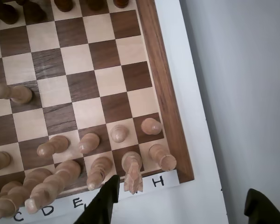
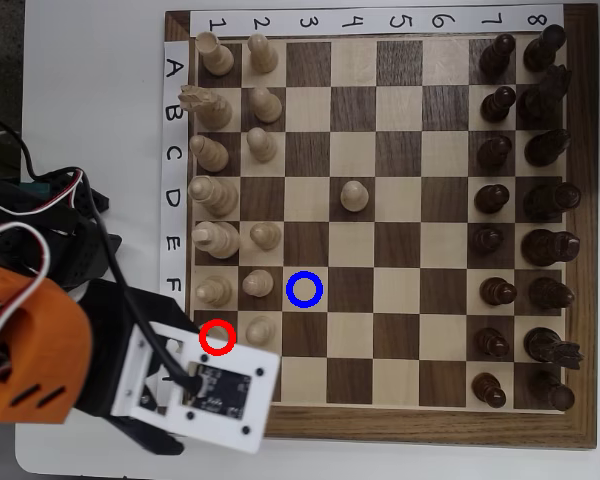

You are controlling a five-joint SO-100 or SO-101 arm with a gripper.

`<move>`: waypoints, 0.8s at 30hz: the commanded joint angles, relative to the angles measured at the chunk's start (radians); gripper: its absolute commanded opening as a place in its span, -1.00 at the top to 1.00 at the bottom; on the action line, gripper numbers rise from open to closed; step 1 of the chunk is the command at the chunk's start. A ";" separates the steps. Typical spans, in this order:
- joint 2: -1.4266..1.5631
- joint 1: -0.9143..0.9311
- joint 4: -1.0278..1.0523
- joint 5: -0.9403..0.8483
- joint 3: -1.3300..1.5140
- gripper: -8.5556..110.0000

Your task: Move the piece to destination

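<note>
The piece, a pale cream knight point(image 1: 132, 171) with a jagged top, stands on the board's edge row above the letter strip, left of H. In the wrist view my gripper point(image 1: 183, 207) is open. Its dark left fingertip point(image 1: 105, 200) is just left of the knight, and its right fingertip point(image 1: 263, 209) is far off over the white table. In the overhead view the wrist's white camera mount point(image 2: 205, 385) hides this knight and the gripper; a red ring point(image 2: 217, 337) marks that square. The destination, a light square with a blue ring point(image 2: 305, 289), is empty. A second pale knight point(image 2: 192, 100) stands in row B.
A pale rook point(image 1: 162, 157) stands right of the knight, a bishop point(image 1: 99, 171) left of it, and pawns point(image 1: 119, 134) one row ahead. A lone pale pawn point(image 2: 353, 195) stands mid-board. Dark pieces point(image 2: 525, 200) fill the far side. The wooden board frame point(image 1: 170, 107) borders the white table.
</note>
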 commanded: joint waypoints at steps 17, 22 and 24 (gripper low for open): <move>0.023 0.037 -0.002 -0.014 0.233 0.38; 0.031 0.040 -0.002 -0.017 0.275 0.38; 0.032 0.040 -0.002 -0.017 0.304 0.38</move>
